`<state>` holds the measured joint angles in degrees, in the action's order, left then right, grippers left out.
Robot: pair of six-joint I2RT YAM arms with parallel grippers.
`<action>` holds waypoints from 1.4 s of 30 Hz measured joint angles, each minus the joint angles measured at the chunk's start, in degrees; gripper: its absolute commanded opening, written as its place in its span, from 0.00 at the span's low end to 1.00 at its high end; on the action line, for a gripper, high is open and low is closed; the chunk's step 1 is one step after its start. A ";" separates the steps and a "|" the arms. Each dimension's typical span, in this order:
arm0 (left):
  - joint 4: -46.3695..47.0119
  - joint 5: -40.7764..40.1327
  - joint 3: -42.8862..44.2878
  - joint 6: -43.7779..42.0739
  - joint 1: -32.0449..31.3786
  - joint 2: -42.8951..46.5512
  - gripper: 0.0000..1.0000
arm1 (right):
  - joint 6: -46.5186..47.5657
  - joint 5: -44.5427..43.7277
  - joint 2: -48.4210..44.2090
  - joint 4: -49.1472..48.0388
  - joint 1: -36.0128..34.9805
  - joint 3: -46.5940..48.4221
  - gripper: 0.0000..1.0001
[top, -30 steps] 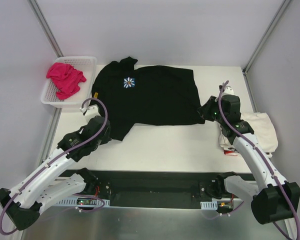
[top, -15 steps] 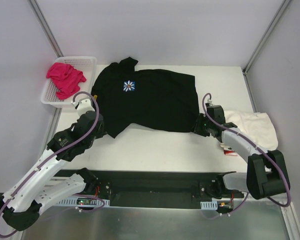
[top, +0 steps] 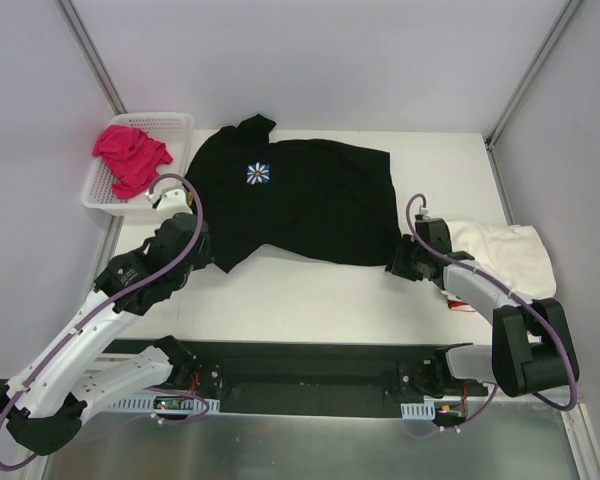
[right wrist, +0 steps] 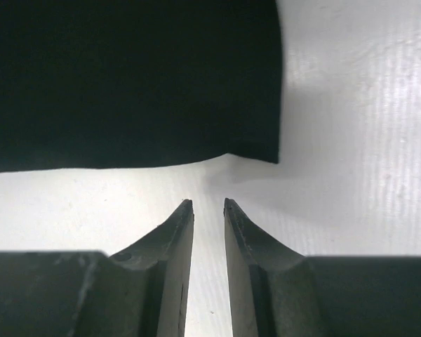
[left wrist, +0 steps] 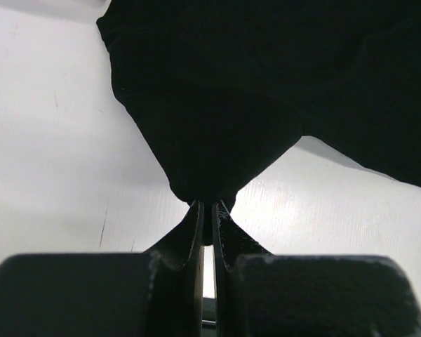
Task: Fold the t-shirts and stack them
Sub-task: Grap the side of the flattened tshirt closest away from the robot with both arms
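Right wrist view: right gripper [right wrist: 208,205] is about to grasp the black t-shirt [right wrist: 126,77]. Its jaws are slightly apart and empty, and the hem corner lies on the table [right wrist: 351,105] just above them. Meanwhile the left gripper [left wrist: 207,210] stays clamped on the shirt's lower-left corner. Shirt lies spread mid-frame, looks ready for folding.

"What's lying on that white table [top: 310,290]?"

"Mostly a black t-shirt [top: 310,205], spread out across the middle and far part."

"Anything else?"

"Left of the black t-shirt, at the far corner, sits a white mesh basket [top: 176,140], just beside its sleeve. Right of the black t-shirt, clear of its hem, there's a cream-white t-shirt [top: 510,252], bunched by the table's edge."
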<state>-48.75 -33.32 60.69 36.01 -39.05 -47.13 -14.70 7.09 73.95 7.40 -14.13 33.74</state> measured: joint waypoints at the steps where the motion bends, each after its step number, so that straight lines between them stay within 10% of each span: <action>1: -0.02 -0.07 0.00 -0.13 0.00 0.00 0.00 | -0.02 -0.28 0.00 -0.04 0.44 -0.17 0.27; 30: -0.02 -0.24 0.00 -2.10 0.00 0.24 0.00 | -1.90 -2.25 5.79 -8.17 5.77 -0.63 0.24; 42: -0.02 -0.26 0.00 -2.32 0.00 0.28 0.00 | -2.64 -2.67 6.43 -8.13 6.12 -0.42 0.01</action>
<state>-48.77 -33.58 60.69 33.69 -39.05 -46.85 -17.34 4.43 80.38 -0.73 -8.01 33.32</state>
